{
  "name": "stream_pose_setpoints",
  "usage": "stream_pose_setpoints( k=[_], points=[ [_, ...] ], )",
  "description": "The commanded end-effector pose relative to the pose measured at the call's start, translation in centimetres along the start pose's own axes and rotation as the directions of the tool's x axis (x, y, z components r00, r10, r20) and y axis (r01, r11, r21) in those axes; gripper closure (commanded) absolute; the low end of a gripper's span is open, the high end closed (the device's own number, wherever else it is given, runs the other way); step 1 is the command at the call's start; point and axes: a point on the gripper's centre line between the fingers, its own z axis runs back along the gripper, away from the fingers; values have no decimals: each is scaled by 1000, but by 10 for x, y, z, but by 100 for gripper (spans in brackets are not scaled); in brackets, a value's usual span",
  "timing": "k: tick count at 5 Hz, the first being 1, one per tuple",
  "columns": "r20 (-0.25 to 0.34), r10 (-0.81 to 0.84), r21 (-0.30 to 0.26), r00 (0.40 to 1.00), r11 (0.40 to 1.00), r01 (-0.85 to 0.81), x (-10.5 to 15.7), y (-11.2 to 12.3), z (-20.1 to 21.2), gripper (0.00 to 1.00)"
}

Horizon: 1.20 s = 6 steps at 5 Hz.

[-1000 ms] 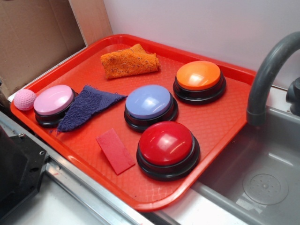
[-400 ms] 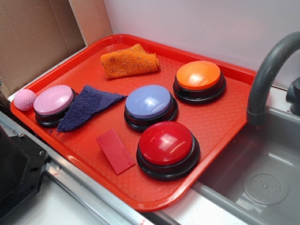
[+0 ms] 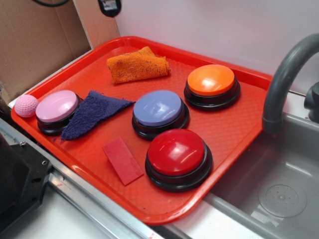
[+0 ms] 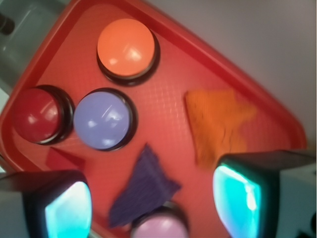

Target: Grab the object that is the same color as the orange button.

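Observation:
The folded orange terry rag [image 3: 137, 65] lies at the far left of the red tray [image 3: 234, 132]; in the wrist view it [image 4: 216, 124] sits just ahead of the right finger. The orange button [image 3: 211, 80] stands at the tray's far right, but at the top, left of centre, in the wrist view [image 4: 126, 47]. My gripper [image 4: 153, 206] is open and empty, high above the tray over the dark blue cloth [image 4: 142, 186]. Only a black bit of the gripper [image 3: 109, 6] shows at the top edge of the exterior view, behind the rag.
On the tray stand a blue button [image 3: 158, 109], a red button [image 3: 176, 153], a pink button [image 3: 56, 107], a dark blue cloth [image 3: 91, 112] and a flat red rectangle [image 3: 122, 160]. A pink ball [image 3: 26, 105] sits at the tray's left edge. A sink [image 3: 279, 194] and grey faucet [image 3: 281, 82] are right.
A black part of the gripper has come into the exterior view at the top edge, above the tray's far left. Nothing on the tray has moved.

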Motion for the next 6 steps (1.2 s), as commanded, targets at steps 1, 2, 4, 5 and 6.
stream_pose_setpoints(
  k=[1,2,4,5,6],
  points=[
    [18,4,19,1000,1000,-4,0,5,7,0],
    [18,4,19,1000,1000,-4,0,5,7,0],
    [-53,5,52,999,999,-2,-2,53,-35,0],
    [-105,-30,8,994,999,31,-3,64,-67,0],
    [-146,-5,-35,989,999,0,-7,82,-105,0]
  ],
)
